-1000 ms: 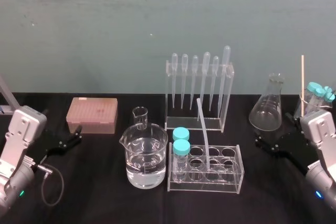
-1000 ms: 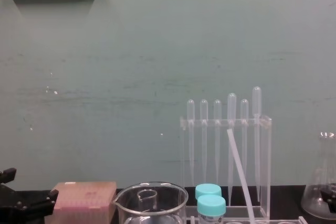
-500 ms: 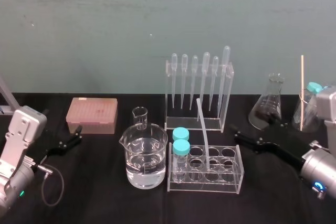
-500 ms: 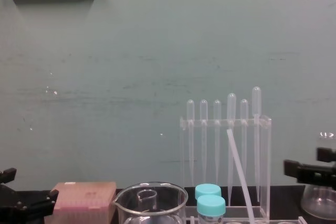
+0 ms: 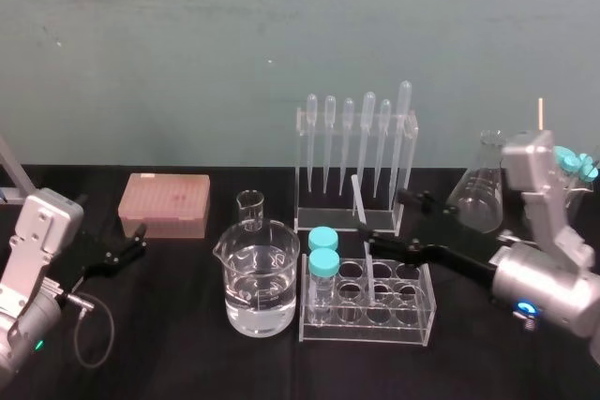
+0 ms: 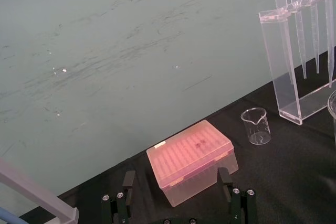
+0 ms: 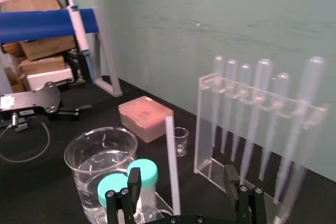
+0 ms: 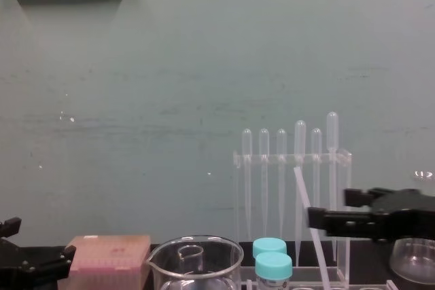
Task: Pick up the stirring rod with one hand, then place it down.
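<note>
Right gripper (image 5: 382, 213), fingers spread and empty, faces the stirring rod (image 5: 357, 198) leaning near-upright in the test-tube rack (image 5: 417, 320); left gripper (image 5: 141, 239) idles well apart

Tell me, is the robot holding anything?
Nothing yet. The right gripper is open close to the stirring rod; the left gripper sits open, parked on the left.

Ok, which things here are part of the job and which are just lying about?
In the job:
rod, leaning in the tube rack
right gripper, open, close up to the rod

Lying about:
left gripper, parked at the left
pink box
beaker
small beaker
capped vials
pipette rack
flask
</note>
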Tool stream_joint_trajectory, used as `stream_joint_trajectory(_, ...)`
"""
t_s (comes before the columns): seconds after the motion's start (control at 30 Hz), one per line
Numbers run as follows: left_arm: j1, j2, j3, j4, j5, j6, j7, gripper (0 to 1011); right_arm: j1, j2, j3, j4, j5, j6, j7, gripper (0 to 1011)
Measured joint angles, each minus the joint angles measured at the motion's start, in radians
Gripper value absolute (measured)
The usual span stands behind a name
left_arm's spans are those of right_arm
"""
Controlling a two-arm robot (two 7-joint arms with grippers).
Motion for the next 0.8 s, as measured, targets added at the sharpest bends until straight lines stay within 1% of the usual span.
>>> stream_joint_trajectory(0.1,0.000,0.000,0.000,0.000,0.000,0.000,0.000,1000,0.028,-0.021,-0.018,0.029,-0.015,0.001,0.016,1000)
stream_joint_trajectory(0.23,0.000,0.000,0.000,0.000,0.000,0.000,0.000,1000,0.071,-0.058,-0.043,0.081,-0.038,0.001,0.036,1000)
stream_joint_trajectory(0.27,0.000,0.000,0.000,0.000,0.000,0.000,0.000,1000,0.071,-0.058,-0.043,0.081,-0.038,0.001,0.036,1000)
stream_joint_trajectory(0.3,0.000,0.000,0.000,0.000,0.000,0.000,0.000,1000,0.087,-0.073,-0.050,0.103,-0.047,0.001,0.040,1000)
stream_joint_trajectory(0.5,0.000,0.000,0.000,0.000,0.000,0.000,0.000,1000,0.112,-0.103,-0.055,0.140,-0.072,-0.008,0.033,1000)
stream_joint_trajectory(0.8,0.000,0.000,0.000,0.000,0.000,0.000,0.000,1000,0.110,-0.099,-0.055,0.136,-0.068,-0.008,0.033,995)
